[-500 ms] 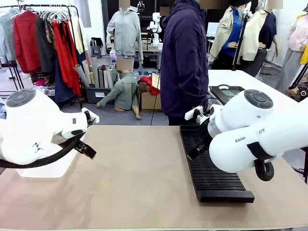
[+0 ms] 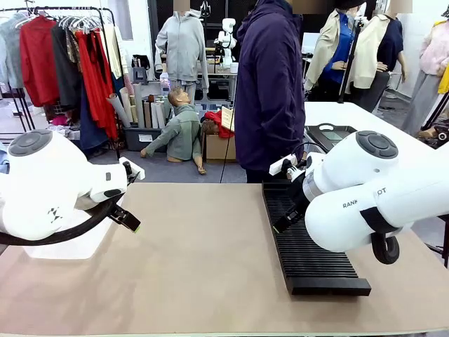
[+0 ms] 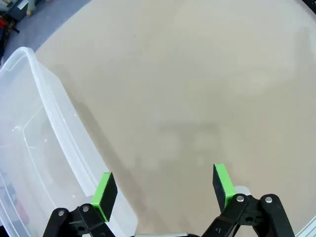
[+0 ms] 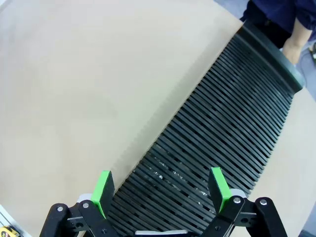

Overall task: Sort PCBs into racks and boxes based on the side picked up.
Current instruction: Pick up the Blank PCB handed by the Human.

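Rack [image 2: 309,246] at three o'clock beneath the right gripper [image 4: 160,187], box [image 3: 29,148] at nine by the left gripper [image 3: 162,190]: each arm likely serves its own bin. Both grippers' jaws gape, empty

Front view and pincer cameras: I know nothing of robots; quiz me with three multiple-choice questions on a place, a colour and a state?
1. Where on the table does the black slotted rack lie?
A. robot's left side B. robot's right side C. dead centre
2. What colour are the pads on the right pincer?
A. red B. blue C. green
3. How does the right pincer stand?
A. open, empty B. shut on a board C. shut on a cloth
Answers: 1 B, it lies at the front view's right; 2 C, both pads are bright green; 3 A, the pads stand apart with nothing between.
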Robot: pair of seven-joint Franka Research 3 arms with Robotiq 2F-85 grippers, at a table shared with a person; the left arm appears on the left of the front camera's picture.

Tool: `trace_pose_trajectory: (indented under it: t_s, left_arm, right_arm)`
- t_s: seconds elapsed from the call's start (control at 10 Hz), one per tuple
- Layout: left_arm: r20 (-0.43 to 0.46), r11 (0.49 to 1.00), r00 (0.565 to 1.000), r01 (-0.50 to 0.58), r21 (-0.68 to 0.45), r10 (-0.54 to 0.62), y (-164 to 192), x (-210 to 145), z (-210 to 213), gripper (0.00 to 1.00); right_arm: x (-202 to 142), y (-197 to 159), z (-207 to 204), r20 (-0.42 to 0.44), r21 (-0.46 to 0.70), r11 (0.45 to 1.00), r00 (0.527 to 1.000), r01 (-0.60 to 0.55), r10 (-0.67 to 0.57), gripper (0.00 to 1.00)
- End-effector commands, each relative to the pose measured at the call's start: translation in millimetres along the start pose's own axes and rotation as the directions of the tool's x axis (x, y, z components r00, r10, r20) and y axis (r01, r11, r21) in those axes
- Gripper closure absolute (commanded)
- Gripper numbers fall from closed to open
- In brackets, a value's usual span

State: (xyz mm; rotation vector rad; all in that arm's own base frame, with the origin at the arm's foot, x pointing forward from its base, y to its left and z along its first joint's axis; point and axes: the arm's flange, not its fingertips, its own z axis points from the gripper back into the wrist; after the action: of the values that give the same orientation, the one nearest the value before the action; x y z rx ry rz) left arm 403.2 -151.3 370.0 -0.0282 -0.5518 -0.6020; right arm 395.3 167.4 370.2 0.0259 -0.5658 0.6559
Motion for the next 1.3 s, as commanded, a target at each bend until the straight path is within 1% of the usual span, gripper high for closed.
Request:
trace_pose_trajectory:
  t_s: [0.0,1.2]
  left_arm:
    - [0.0,1.0,1.0,0.0,0.0,0.0,0.0,0.0,0.1,0.0]
    - [0.0,1.0,1.0,0.0,0.0,0.0,0.0,0.0,0.1,0.0]
  right_arm:
    - [0.0,-0.1,0.1,0.0,0.0,1.0,1.0,0.0,0.0,0.0]
    - [0.0,-0.1,0.1,0.0,0.0,1.0,1.0,0.0,0.0,0.0]
